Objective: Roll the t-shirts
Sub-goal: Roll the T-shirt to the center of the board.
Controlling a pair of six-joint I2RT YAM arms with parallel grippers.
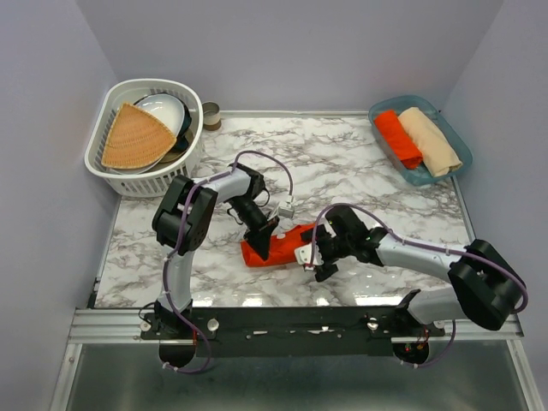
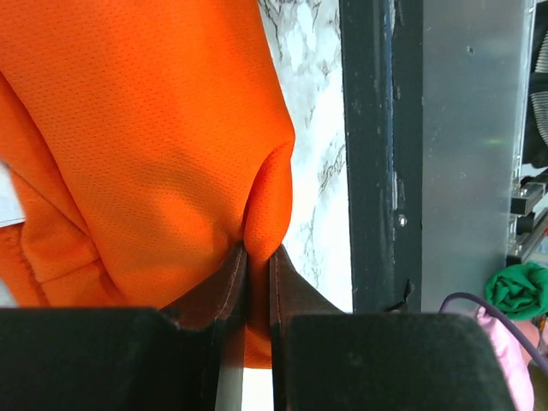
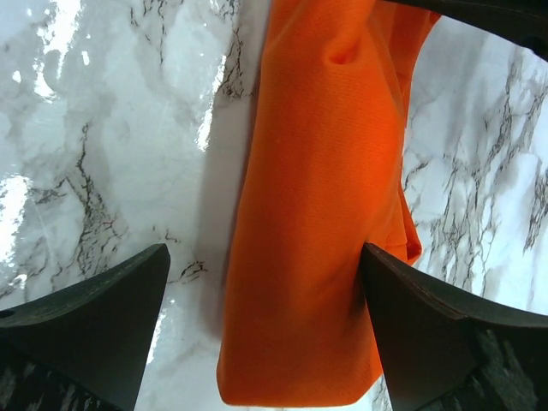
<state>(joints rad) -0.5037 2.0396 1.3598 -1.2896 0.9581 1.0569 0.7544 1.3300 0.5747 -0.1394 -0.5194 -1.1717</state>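
Note:
A folded, partly rolled orange-red t-shirt (image 1: pixel 278 246) lies on the marble table near the front middle. My left gripper (image 1: pixel 265 244) is at its left end, shut on a fold of the orange cloth (image 2: pixel 265 205). My right gripper (image 1: pixel 318 259) is at its right end, open, its fingers (image 3: pixel 428 325) straddling the shirt's narrow end (image 3: pixel 317 257); one finger touches the cloth. A rolled orange-red t-shirt (image 1: pixel 398 137) and a rolled pale beige t-shirt (image 1: pixel 430 141) lie side by side in a blue tray (image 1: pixel 383 108) at the back right.
A white basket (image 1: pixel 128 181) at the back left holds a tan woven fan-shaped piece (image 1: pixel 133 139) and bowls. A small jar (image 1: pixel 211 114) stands beside it. A metal rail (image 1: pixel 291 321) runs along the near table edge.

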